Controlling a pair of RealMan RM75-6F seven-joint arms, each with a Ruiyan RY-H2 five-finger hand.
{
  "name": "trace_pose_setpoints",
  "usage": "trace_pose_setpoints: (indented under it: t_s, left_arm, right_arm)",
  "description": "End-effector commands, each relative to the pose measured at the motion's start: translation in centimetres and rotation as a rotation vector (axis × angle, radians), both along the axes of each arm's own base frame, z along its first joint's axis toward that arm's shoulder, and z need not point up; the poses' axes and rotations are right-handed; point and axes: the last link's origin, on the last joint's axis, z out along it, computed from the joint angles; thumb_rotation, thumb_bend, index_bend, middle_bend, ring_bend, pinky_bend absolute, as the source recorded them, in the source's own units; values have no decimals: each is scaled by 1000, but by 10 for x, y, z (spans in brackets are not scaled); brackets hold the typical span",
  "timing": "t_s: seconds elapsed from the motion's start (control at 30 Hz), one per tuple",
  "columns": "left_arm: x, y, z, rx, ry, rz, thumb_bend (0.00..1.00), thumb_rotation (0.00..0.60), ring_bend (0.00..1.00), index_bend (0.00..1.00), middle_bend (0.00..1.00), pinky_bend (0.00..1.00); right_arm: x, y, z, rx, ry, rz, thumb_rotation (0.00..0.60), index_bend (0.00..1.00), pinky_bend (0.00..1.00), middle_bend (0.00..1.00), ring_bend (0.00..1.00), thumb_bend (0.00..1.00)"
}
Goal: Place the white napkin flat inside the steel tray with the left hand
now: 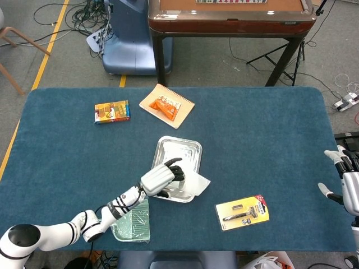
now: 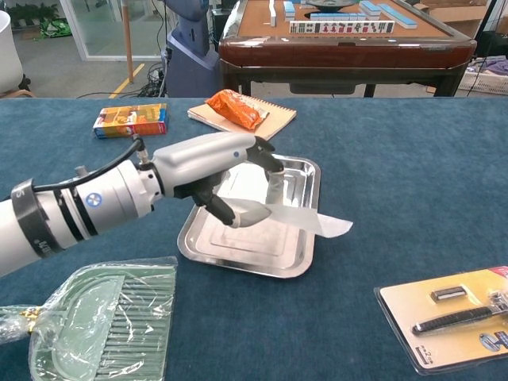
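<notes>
1. The left robot hand (image 2: 226, 171) hangs over the rectangular shiny steel tray (image 1: 189, 149), fingers pinched on the thin white paper napkin (image 2: 298, 216).
2. The napkin is off the tray floor: it trails from the fingers toward the robot's right, crosses the tray's right rim, and its free corner pokes out over the blue-carpeted bench (image 1: 258, 134).
3. Its long axis seems to run across the tray's short side, so the overhang is on the side away from the holding arm; judging by this, the next move calls for drawing the sheet back toward the robot's left before lowering it.
4. The tray floor under the hand looks bare, with room for the sheet.
5. The right robot hand (image 1: 345, 179) sits at the bench's far right edge, well apart, fingers spread and holding nothing; the left is plainly the nearer.
6. A yellow carded razor pack (image 1: 243, 212) lies near the tray's right corner, just clear of the napkin's tip.
</notes>
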Motion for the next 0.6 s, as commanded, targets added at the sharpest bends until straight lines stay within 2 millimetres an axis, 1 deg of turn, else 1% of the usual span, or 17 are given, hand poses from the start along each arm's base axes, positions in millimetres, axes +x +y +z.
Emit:
trace_pose_setpoints:
  t_s: [0.03,0.23,0.4,0.6]
  left_arm:
    - [-14,3,-2,3,47,22,394,600,321,548,423,82]
    - [-29,6,4,19,79,36,394,600,311,525,385,82]
    - [-37,9,9,32,109,47,393,600,302,499,359,82]
    - [-49,13,14,43,135,81,389,600,275,440,316,82]
  right_arm:
    - [-1,1,1,-4,-1,0,600,233,183,243,142,154]
    - [0,2,0,-6,-6,4,600,233,183,243,143,153]
    - [1,2,-1,-3,-7,10,600,233,183,243,143,154]
    - [1,3,0,-8,-5,5,600,233,183,243,143,154]
